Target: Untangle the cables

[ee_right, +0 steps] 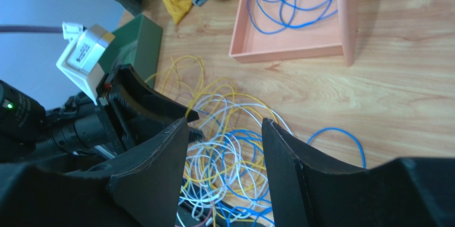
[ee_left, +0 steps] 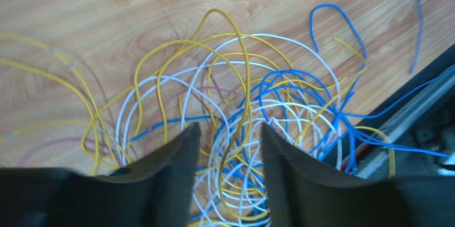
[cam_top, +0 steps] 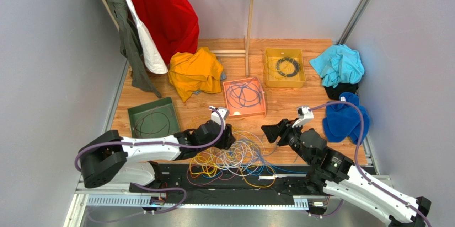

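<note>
The cables [cam_top: 235,157] lie in a loose tangle of yellow, white and blue loops at the table's near edge, some hanging over the black rail. My left gripper [cam_top: 229,137] hovers at the tangle's left top. In the left wrist view its jaws [ee_left: 229,131] stand apart, with a raised yellow cable loop [ee_left: 243,104] and white and blue strands passing between them, not pinched. My right gripper [cam_top: 266,131] is open to the right of the pile. In the right wrist view it [ee_right: 224,123] looks down on the cables [ee_right: 240,147], holding nothing.
A salmon tray [cam_top: 261,111] holds blue cables, a yellow tray [cam_top: 284,82] a black coil, and a green tray [cam_top: 154,105] a dark cable. An orange cloth [cam_top: 195,72], blue cloths [cam_top: 344,118] and a wooden pole [cam_top: 249,24] stand behind. The black rail [cam_top: 240,184] borders the near edge.
</note>
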Controlling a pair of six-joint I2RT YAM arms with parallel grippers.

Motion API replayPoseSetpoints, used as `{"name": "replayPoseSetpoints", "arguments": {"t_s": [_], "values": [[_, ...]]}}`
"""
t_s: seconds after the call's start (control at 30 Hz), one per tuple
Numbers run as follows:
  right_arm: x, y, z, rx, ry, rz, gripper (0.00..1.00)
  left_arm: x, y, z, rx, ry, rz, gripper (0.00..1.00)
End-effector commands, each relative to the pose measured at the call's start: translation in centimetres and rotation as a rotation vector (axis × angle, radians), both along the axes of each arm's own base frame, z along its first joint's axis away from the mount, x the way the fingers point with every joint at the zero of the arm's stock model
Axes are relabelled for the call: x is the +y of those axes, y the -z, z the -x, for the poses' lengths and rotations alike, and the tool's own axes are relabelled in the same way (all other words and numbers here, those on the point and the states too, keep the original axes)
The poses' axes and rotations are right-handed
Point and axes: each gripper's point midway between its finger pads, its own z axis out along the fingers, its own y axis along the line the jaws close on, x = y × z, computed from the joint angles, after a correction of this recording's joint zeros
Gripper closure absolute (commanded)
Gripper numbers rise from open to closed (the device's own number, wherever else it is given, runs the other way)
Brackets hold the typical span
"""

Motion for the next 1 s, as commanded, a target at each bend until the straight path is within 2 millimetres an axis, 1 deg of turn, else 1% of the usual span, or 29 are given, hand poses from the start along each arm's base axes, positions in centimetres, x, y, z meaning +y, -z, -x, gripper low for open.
{"name": "replayPoseSetpoints", "arguments": {"t_s": [0.0,0.07,0.1,0.13,0.17,0.2,0.23,0.27,0.3,0.33,0.37,0.4,0.43,0.47,0.5,0.53,0.57,0.63,0.67,0.73,0.77,0.87,0.9,0.93,0.97], "values": [[-0.4,0.6,0.4,0.028,0.005,0.021,0.44,-2.7,-2.8,-1.4,-0.048,0.007,0.07,0.57],[-0.4,0.7,0.5,0.027,-0.002,0.016,0.45,-2.4,-3.6,-1.5,-0.066,0.007,0.06,0.68],[-0.5,0.7,0.6,0.026,0.0,0.012,0.46,-2.4,-5.6,-1.6,-0.095,0.011,0.097,0.69],[-0.6,0.7,0.6,0.023,0.001,0.006,0.47,-1.9,-6.2,-1.4,-0.102,0.017,0.083,0.69],[-0.7,0.8,0.7,0.015,-0.003,-0.005,0.48,-1.7,-7.5,-1.2,-0.133,0.044,0.087,0.79],[-0.7,0.6,0.8,0.007,-0.005,-0.017,0.49,-1.5,-11.1,-1.1,-0.186,0.052,0.153,0.9],[-0.7,0.7,0.8,0.005,-0.006,-0.023,0.49,-0.9,-12.2,-0.8,-0.195,0.056,0.151,0.95],[-0.6,0.6,1.0,0.0,-0.015,-0.034,0.49,-0.3,-13.9,-0.7,-0.228,0.061,0.164,1.0],[-0.5,0.5,1.1,-0.003,-0.023,-0.039,0.5,0.3,-18.4,-0.4,-0.292,0.063,0.247,1.0],[-0.4,0.5,1.2,-0.006,-0.034,-0.042,0.5,1.0,-19.7,-0.1,-0.319,0.074,0.246,1.0],[-0.1,0.3,1.4,-0.007,-0.054,-0.051,0.5,1.4,-21.7,0.2,-0.347,0.08,0.274,1.0],[0.1,0.3,1.4,-0.011,-0.062,-0.052,0.5,2.2,-25.5,0.6,-0.395,0.076,0.339,1.0],[0.3,0.2,1.5,-0.013,-0.073,-0.055,0.5,2.7,-26.6,0.8,-0.413,0.08,0.336,1.0],[0.7,-0.2,1.8,-0.017,-0.102,-0.068,0.51,3.1,-29.7,1.1,-0.449,0.088,0.38,1.0],[0.9,-0.4,1.9,-0.024,-0.116,-0.072,0.51,3.3,-30.9,1.3,-0.463,0.095,0.389,1.0],[1.2,-0.6,2.1,-0.03,-0.132,-0.075,0.51,3.6,-31.6,1.4,-0.475,0.103,0.371,1.0],[1.6,-1.2,2.4,-0.04,-0.16,-0.091,0.51,3.9,-34.0,1.5,-0.504,0.101,0.397,1.0],[2.1,-1.6,2.7,-0.046,-0.196,-0.085,0.5,4.4,-35.9,1.6,-0.543,0.105,0.396,1.0],[2.3,-1.7,2.8,-0.05,-0.208,-0.08,0.5,4.7,-37.9,1.7,-0.571,0.102,0.423,1.0],[2.9,-1.5,3.1,-0.038,-0.243,-0.055,0.49,5.1,-39.5,2.0,-0.605,0.109,0.438,1.0],[3.1,-1.4,3.2,-0.032,-0.254,-0.048,0.49,5.2,-41.1,2.1,-0.624,0.112,0.46,1.0],[3.9,-1.8,3.8,-0.039,-0.297,-0.066,0.46,4.9,-42.5,2.3,-0.637,0.133,0.457,1.0],[4.2,-2.3,4.2,-0.048,-0.314,-0.083,0.45,4.8,-42.5,2.3,-0.63,0.141,0.448,1.0],[4.4,-3.6,4.4,-0.082,-0.329,-0.121,0.43,4.5,-42.6,2.5,-0.625,0.156,0.451,1.0],[4.5,-4.3,4.7,-0.099,-0.344,-0.141,0.42,4.0,-42.1,2.4,-0.61,0.166,0.44,1.0]]}}
